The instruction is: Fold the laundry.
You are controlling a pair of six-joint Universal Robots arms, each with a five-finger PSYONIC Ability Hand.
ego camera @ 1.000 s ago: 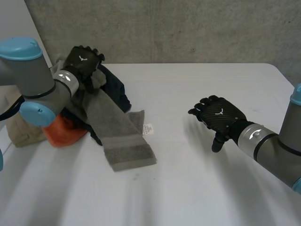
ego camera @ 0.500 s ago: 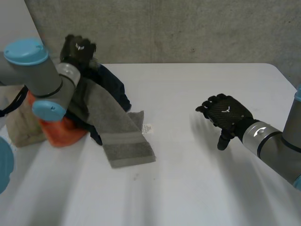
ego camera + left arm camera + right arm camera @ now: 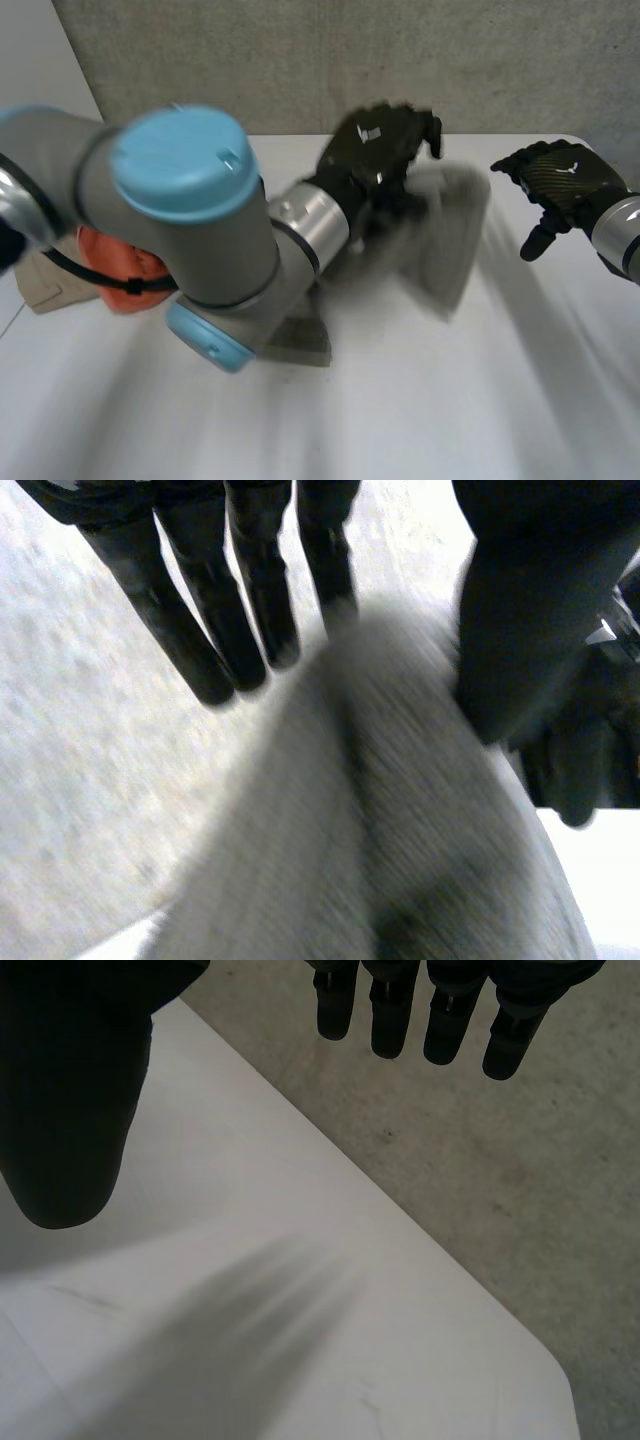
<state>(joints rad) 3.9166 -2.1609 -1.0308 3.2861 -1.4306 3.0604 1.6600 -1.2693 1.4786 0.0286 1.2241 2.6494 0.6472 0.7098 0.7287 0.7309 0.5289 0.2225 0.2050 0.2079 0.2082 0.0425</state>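
My left arm reaches across the table, and my left hand (image 3: 380,140) is raised above its far middle. A grey towel (image 3: 445,235) hangs from that hand and streams toward the right, while its other end still lies on the table near my left elbow. In the left wrist view the towel (image 3: 400,830) runs up between the thumb (image 3: 520,610) and the nearly straight fingers, pinched there. My right hand (image 3: 560,180) hovers at the far right with straight fingers, and in its own view its thumb (image 3: 70,1080) stands apart with nothing in it.
An orange cloth (image 3: 115,275) and a beige cloth (image 3: 45,290) lie at the left, partly behind my left arm. The white table (image 3: 480,400) ends at a rounded far right corner (image 3: 540,1360), with concrete beyond.
My left hand has swung from the pile at the far left across to the middle, dragging the grey towel up and rightward. My right hand has moved up and to the right.
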